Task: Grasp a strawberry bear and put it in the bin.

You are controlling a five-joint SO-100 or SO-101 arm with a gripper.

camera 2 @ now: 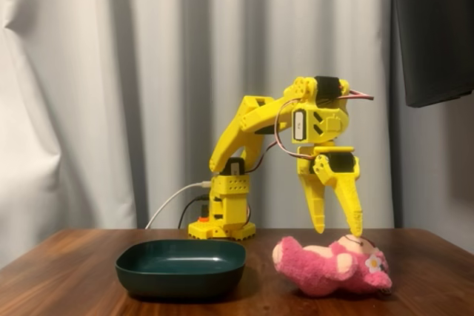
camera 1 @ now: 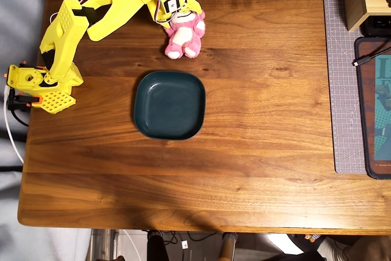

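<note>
Overhead view: gripper (camera 1: pixel 182 11) over strawberry bear (camera 1: pixel 184 36), fingertips hidden by wrist; bin (camera 1: pixel 169 104) below bear in frame, apart.
Fixed view: fingers (camera 2: pixel 354 209) spread apart, pointing down, tips just above bear (camera 2: pixel 332 265) lying on table (camera 2: pixel 67 271); bin (camera 2: pixel 181 266) left of fingers, nothing in it.

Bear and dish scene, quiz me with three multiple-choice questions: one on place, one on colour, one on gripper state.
1. Where is the bear?
A. in the dish
B. on the table beside the dish
C. lifted in the air

2. What colour is the dish?
A. dark teal
B. red
C. white

3. How is the gripper?
A. shut on the bear
B. open above the bear
C. open inside the dish

Answers: 1 B, the bear lies on the wood, apart from the dish. 2 A, seen in both views. 3 B, the fixed view shows spread fingers just over the bear.
</note>
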